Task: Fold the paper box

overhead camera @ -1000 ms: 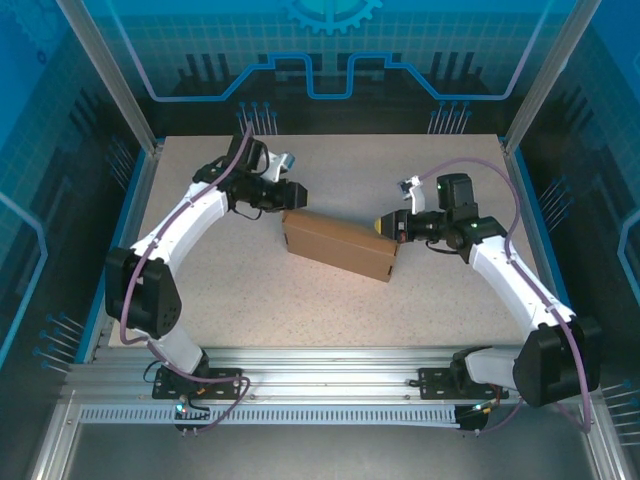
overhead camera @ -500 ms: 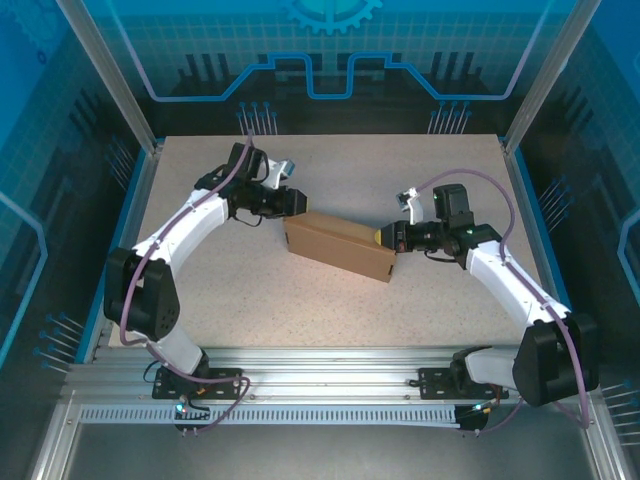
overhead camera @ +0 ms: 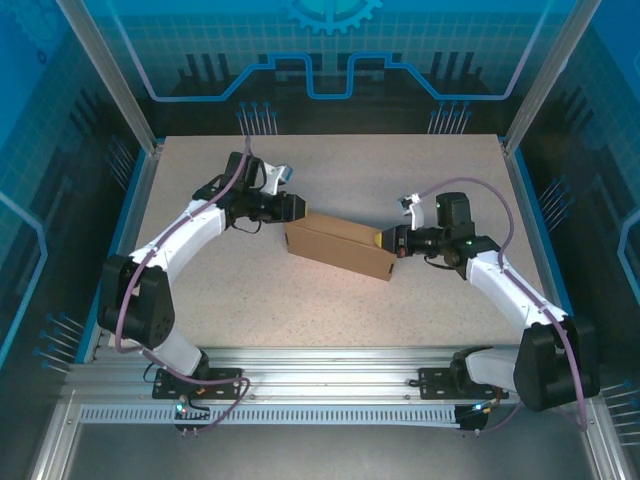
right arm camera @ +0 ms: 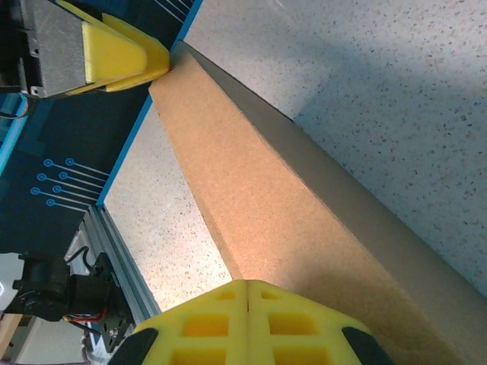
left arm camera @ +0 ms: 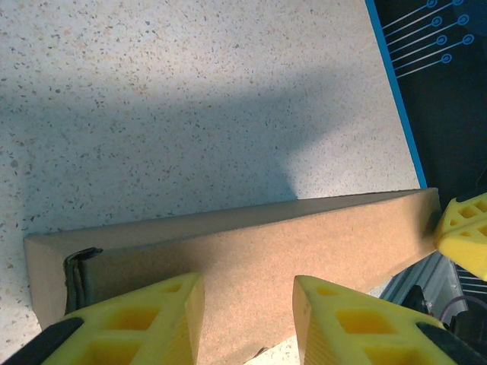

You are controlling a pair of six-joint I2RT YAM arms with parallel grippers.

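Two claws are meeting one box (overhead camera: 338, 246), one at each end. The box is lying closed and flat near the middle of the worktop (overhead camera: 300, 310), slanted, with its left end farther from my bases and its right end nearer.

Left claw (overhead camera: 297, 207): I am holding it at the far-left end of the box. From the left wrist, the claw (left arm camera: 247, 304) is standing spread, its two yellow fingers (left arm camera: 129, 319) apart with brown cardboard (left arm camera: 266, 243) showing through the gap. Nothing is sitting between them. A dark flap edge (left arm camera: 80, 266) is showing at that end of the box.

Right claw (overhead camera: 381, 241): I am holding it at the right end of the box, at the top corner. From the right wrist, the claw (right arm camera: 247, 319) is pressed together, pads meeting with no gap and pinching nothing. The long side of the box (right arm camera: 266, 198) is running away from it toward my left claw (right arm camera: 114, 57), whose yellow tip is sitting at the far corner. Whether either tip is pressing the cardboard or just beside it, I cannot tell.

Speckled worktop (right arm camera: 365, 91) is lying bare on both sides of the box, and my right claw's yellow tip (left arm camera: 464, 236) is peeking in at the edge of the left wrist view.
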